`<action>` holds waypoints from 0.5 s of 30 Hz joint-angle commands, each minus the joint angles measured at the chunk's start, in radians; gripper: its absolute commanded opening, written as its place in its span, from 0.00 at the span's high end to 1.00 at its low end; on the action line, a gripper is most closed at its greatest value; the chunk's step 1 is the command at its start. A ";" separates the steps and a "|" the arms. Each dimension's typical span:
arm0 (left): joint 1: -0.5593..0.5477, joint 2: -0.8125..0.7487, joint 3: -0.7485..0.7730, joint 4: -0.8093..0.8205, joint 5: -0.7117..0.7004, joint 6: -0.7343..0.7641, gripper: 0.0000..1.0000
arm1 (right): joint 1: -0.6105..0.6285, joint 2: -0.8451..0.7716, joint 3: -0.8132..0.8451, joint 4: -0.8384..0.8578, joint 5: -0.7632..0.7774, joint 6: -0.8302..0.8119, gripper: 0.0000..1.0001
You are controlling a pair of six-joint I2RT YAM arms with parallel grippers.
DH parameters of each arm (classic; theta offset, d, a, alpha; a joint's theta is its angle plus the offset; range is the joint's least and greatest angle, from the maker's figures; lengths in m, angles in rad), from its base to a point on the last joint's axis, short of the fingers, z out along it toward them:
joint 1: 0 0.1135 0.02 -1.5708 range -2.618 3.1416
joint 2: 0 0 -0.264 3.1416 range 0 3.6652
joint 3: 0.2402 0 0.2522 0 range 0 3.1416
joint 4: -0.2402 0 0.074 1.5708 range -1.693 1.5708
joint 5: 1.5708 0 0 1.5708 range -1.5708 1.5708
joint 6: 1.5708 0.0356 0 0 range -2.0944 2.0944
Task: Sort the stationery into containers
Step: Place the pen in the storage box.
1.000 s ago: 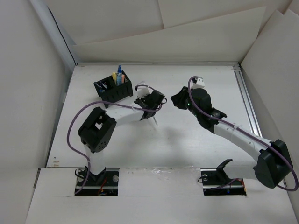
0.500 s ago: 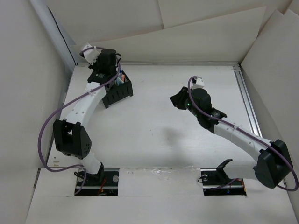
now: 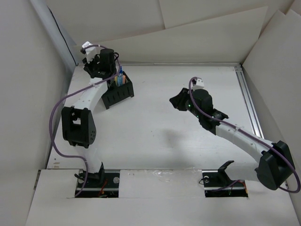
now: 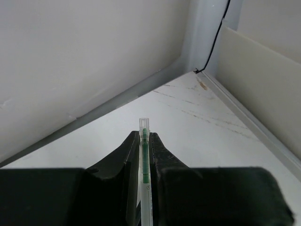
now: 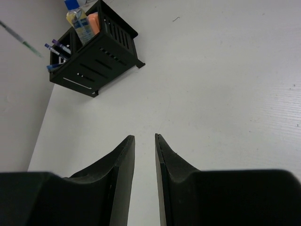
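Observation:
My left gripper [image 4: 144,134] is shut on a slim clear pen with a green insert [image 4: 145,162], which sticks out past the fingertips. In the top view this gripper [image 3: 94,66] is at the far left corner, just behind the black organiser box [image 3: 120,95]. The box holds a blue-capped tube [image 5: 78,20], an orange piece [image 5: 93,22] and dark-blue pens [image 5: 59,48]. My right gripper [image 5: 145,137] is empty with its jaws a little apart, and hovers mid-table [image 3: 175,100] to the right of the box [image 5: 101,59]. The held pen shows as a thin line in the right wrist view [image 5: 19,36].
White walls close in the table at the back and left, and they meet at a corner post with a black cable [image 4: 217,36]. A metal rail [image 3: 249,101] runs along the right edge. The white tabletop [image 3: 155,136] lies between the arms.
My left arm has swung from the table's middle, right of the box, to the far left corner behind the box, carrying the pen. The right arm has barely moved.

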 commanded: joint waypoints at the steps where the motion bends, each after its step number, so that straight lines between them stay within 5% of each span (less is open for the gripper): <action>1: -0.002 0.010 -0.012 0.171 -0.095 0.117 1.00 | 0.006 -0.022 -0.003 0.069 -0.040 -0.007 0.70; 15: -0.043 0.138 -0.052 0.559 -0.151 0.410 1.00 | 0.015 -0.022 -0.003 0.089 -0.050 -0.016 0.69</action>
